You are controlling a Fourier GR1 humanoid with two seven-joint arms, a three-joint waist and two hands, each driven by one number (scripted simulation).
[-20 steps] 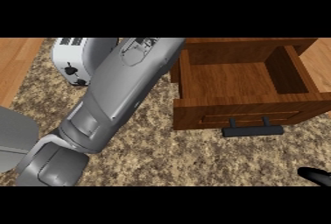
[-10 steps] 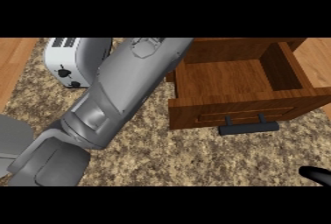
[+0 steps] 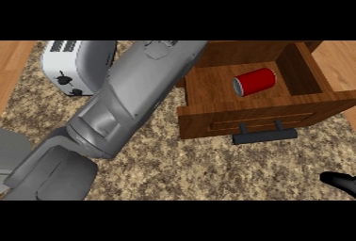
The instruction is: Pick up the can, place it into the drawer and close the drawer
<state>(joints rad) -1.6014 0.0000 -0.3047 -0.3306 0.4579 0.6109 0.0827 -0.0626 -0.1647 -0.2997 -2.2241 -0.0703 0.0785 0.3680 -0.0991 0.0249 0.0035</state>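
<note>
A red can (image 3: 254, 81) lies on its side inside the open wooden drawer (image 3: 208, 92), towards its back right. No hand touches it. The drawer's front panel carries a dark handle (image 3: 264, 135) that faces me. My left forearm (image 3: 139, 89) runs from the lower left up to the top edge just left of the drawer, and its hand is out of the picture. Only a black tip of my right hand (image 3: 341, 182) shows at the lower right edge, well below the drawer.
A white toaster (image 3: 66, 63) stands at the upper left, partly behind my left forearm. The speckled stone counter (image 3: 208, 169) spreads below the drawer. Wooden strips (image 3: 10, 66) border the counter at the left and right.
The red can now lies in the drawer, which looked empty in both earlier frames. The drawer sits further left in the view, and my left forearm has stayed nearly in place.
</note>
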